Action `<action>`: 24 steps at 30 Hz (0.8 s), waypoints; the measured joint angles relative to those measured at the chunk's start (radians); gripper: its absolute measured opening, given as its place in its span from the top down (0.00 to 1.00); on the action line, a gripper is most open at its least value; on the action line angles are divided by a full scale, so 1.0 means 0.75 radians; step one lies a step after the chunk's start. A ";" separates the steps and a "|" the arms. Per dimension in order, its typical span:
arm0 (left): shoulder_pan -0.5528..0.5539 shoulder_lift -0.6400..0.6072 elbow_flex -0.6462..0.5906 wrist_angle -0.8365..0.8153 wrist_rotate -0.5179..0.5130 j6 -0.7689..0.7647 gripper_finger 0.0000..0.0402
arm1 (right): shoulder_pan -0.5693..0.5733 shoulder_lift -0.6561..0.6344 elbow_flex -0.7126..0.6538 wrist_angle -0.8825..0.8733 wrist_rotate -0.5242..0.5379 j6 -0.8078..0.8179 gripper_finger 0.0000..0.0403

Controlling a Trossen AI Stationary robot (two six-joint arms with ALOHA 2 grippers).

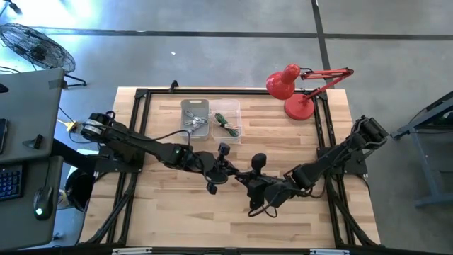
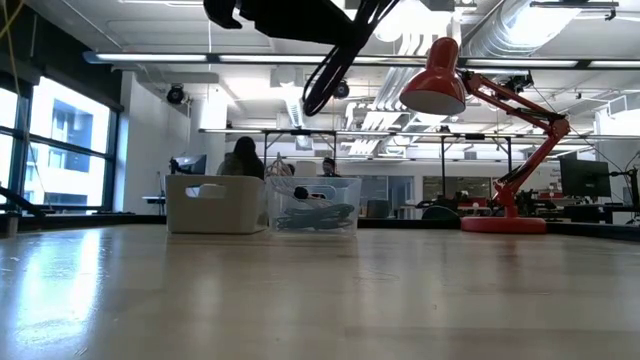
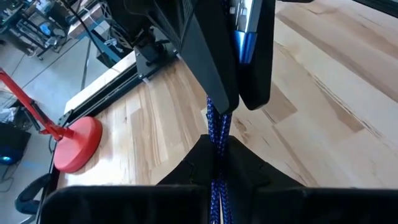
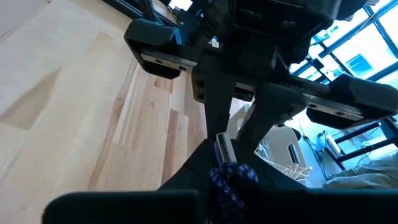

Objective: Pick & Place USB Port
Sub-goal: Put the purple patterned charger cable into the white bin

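The USB cable is a blue-black braided cord with a silver plug. Both grippers meet over the middle of the table and are shut on it: my left gripper (image 1: 224, 168) coming from the left, my right gripper (image 1: 245, 180) from the right. In the left wrist view the cord (image 3: 216, 127) runs from my left gripper (image 3: 216, 163) up to the right gripper's fingers (image 3: 219, 68), where a blue connector shell (image 3: 244, 37) shows. The right wrist view shows the silver plug (image 4: 222, 147) and the cord (image 4: 233, 177) at my right gripper (image 4: 227, 167). In the low view only arm parts (image 2: 290, 15) show, high above the table. My left gripper pinches the braided cord (image 3: 216, 149) between its two fingers, a short way from the connector, with the cord running along the fingers. The stretch up to the other gripper looks straight. My right gripper is shut on the connector end (image 4: 225, 158). The silver plug sticks out past its fingers toward the left gripper. The held part is clear of the table.
A white bin (image 1: 196, 117) and a clear bin (image 1: 228, 120) holding small parts stand side by side near the far edge. A red desk lamp (image 1: 294, 88) stands at the far right corner. A black frame (image 1: 138, 134) borders the table. Bare wood lies toward the near edge.
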 joint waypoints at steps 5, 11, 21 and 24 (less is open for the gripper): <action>0.000 0.000 0.000 0.005 -0.004 -0.019 0.92 | 0.000 0.000 0.000 -0.007 0.033 -0.013 0.95; -0.001 -0.004 0.002 0.029 0.016 -0.073 0.81 | 0.000 0.004 -0.002 -0.029 0.035 -0.021 0.95; -0.002 -0.053 0.003 -0.068 -0.040 -0.075 0.61 | 0.000 -0.013 -0.002 -0.042 0.132 -0.061 0.95; -0.004 -0.107 0.005 -0.196 -0.150 -0.089 0.60 | -0.009 -0.060 -0.002 -0.044 0.197 -0.117 0.95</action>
